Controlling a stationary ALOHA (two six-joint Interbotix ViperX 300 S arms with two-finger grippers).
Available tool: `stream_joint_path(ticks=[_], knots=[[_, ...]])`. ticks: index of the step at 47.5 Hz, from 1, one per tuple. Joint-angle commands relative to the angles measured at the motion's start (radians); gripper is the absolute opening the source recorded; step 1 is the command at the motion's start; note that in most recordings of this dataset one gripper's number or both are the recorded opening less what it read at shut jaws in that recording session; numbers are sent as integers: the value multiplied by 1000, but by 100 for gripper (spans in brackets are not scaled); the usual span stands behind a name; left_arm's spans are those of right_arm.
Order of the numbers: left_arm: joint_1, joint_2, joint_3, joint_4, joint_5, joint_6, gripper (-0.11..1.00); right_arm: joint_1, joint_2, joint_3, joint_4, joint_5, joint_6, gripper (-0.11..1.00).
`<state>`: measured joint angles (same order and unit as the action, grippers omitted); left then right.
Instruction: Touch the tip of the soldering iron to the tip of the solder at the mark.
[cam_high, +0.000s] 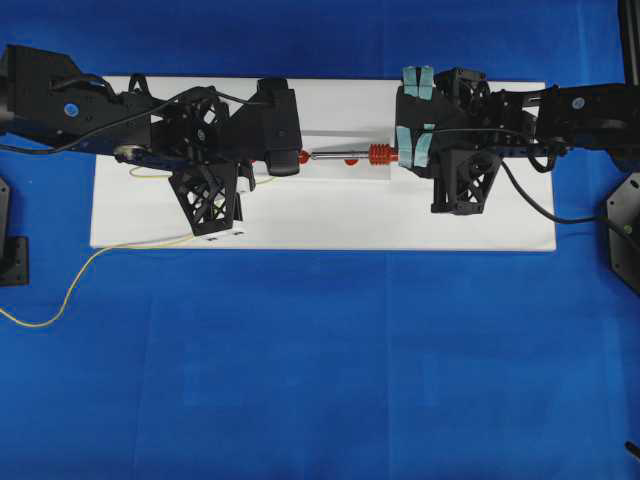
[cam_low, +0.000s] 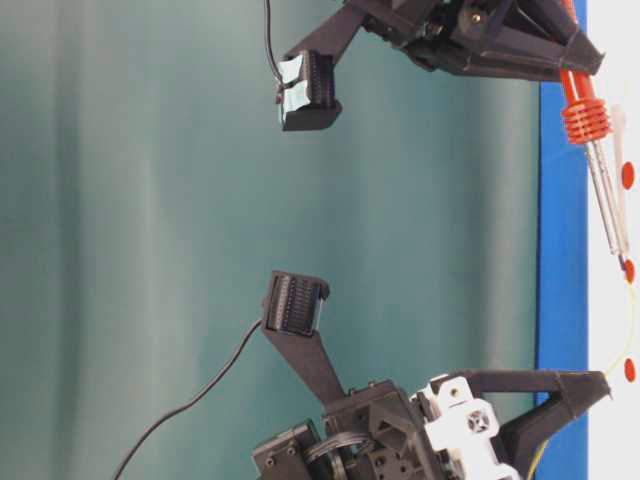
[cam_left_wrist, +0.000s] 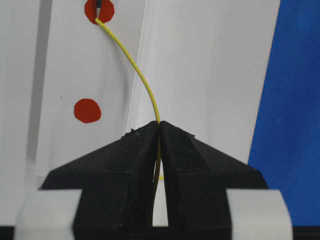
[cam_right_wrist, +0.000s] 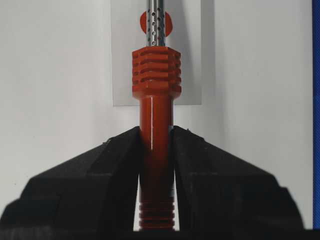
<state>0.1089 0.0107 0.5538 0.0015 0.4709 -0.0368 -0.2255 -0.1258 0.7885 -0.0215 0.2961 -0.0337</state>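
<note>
My left gripper (cam_left_wrist: 159, 124) is shut on the solder (cam_left_wrist: 135, 67), a thin yellow wire. The wire curves up from the jaws and ends on the upper red mark (cam_left_wrist: 106, 12). The dark tip of the soldering iron (cam_left_wrist: 99, 4) meets the wire's end there. My right gripper (cam_right_wrist: 156, 131) is shut on the iron's red-orange handle (cam_right_wrist: 156, 75). Its perforated silver shaft (cam_right_wrist: 156, 20) points away over a red dot. From above, the iron (cam_high: 352, 155) lies level between the two arms. The solder's loose tail (cam_high: 95, 262) trails off the board to the left.
A white board (cam_high: 330, 215) lies on a blue cloth (cam_high: 320, 380). A second red dot (cam_left_wrist: 87, 110) sits below the touched mark. The iron's black cord (cam_high: 530, 200) runs off to the right. Black arm mounts stand at both side edges.
</note>
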Motion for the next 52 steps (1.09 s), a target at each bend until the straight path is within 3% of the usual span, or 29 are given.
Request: stream_joint_path(ticks=[1,19,37,52], knots=[[-2,-12,-23,3,-3,2,1,-2,-8,-25,-2,-3,0,6],[-12,-132,14,3,12,0,1,-2,-8,-23,-2,-3,0,6],[-9,-373,175,3,0,-18,1,-2,-15,-18,-2,-6,0,6],[0,-397,204,3,-18,-17,1,-2,-28,-28,-2,-2,0,6]])
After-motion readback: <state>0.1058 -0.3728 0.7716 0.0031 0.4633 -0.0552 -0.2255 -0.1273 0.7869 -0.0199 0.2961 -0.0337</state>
